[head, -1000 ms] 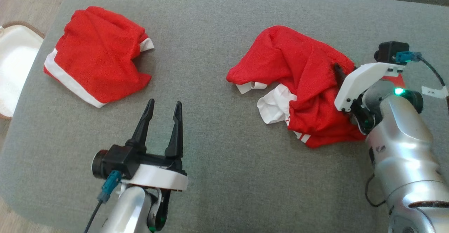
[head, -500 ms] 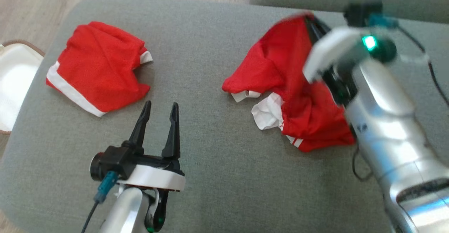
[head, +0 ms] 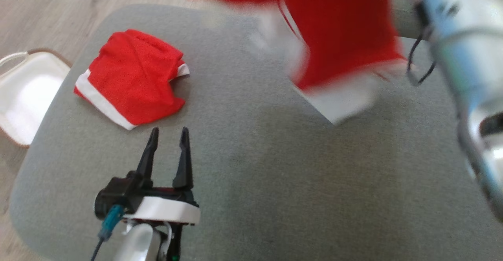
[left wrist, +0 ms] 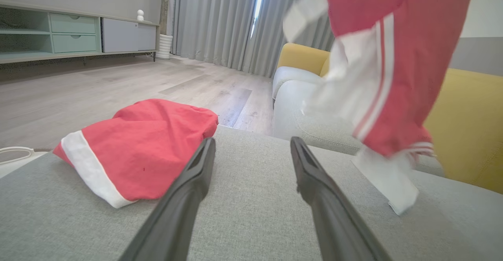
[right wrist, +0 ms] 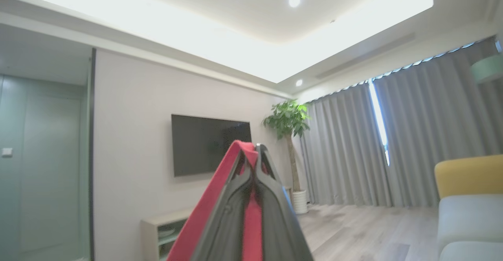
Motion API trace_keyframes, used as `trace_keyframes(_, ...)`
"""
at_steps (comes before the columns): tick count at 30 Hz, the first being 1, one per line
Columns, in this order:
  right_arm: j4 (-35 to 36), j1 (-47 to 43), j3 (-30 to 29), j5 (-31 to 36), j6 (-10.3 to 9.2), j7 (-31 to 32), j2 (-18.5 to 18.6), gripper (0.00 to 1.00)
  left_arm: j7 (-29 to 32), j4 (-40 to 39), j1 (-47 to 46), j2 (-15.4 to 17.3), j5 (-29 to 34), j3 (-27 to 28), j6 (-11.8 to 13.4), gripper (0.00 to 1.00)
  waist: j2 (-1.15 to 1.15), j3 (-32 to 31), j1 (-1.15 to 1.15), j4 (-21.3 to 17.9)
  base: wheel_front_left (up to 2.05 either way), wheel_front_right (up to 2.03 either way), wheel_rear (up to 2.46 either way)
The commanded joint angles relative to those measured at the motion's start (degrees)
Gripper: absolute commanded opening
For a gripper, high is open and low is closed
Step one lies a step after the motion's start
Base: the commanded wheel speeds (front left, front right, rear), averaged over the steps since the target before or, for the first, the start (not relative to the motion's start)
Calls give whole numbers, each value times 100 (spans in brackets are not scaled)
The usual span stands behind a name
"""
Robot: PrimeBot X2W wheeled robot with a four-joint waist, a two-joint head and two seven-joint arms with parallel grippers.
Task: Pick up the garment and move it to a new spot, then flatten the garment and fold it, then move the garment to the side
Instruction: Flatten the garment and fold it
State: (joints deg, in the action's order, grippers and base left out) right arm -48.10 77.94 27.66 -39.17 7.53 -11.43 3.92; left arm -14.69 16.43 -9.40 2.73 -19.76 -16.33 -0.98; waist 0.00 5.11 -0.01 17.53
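In the head view, the red and white garment hangs blurred in the air over the far right part of the grey cushion, beside the blurred right arm. A second red garment lies crumpled on the cushion's far left, near a white tray on the floor. The left gripper hovers at the near left, fingers spread and empty.

In the left wrist view, the spread fingers point between the two garments. The lifted one dangles at the upper right, before a yellow sofa, its white end reaching down to the cushion; I cannot tell whether it touches.

In the right wrist view, the right gripper is raised towards a television and a plant, fingers pressed together, pinching red cloth.
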Motion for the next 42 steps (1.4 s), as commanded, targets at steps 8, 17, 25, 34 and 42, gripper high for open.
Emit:
trace_keyframes(8,-1253,290,-948,459,-4,-347,386,0,-30,-324,50,15,159,597,2,100,0,-84,1,-774,0,0,0)
trace_keyframes(17,-2367,-1223,-1886,736,-4,-355,1395,0,-30,-370,3,15,304,650,-98,100,0,78,1,-1392,0,0,0)
trace_keyframes(25,-2582,-2568,-2725,1528,-4,-161,1912,100,-30,-285,-148,15,363,613,-181,100,0,233,1,-1644,0,0,0)
trace_keyframes(34,-1673,-2469,-3275,2644,-4,-352,1341,100,-30,-296,-167,15,343,636,-172,100,0,176,1,-1697,0,0,0)
trace_keyframes(42,1637,-4314,-2958,3090,-4,-355,193,100,-30,-448,-79,15,296,682,-184,100,0,-25,1,-1737,0,0,0)
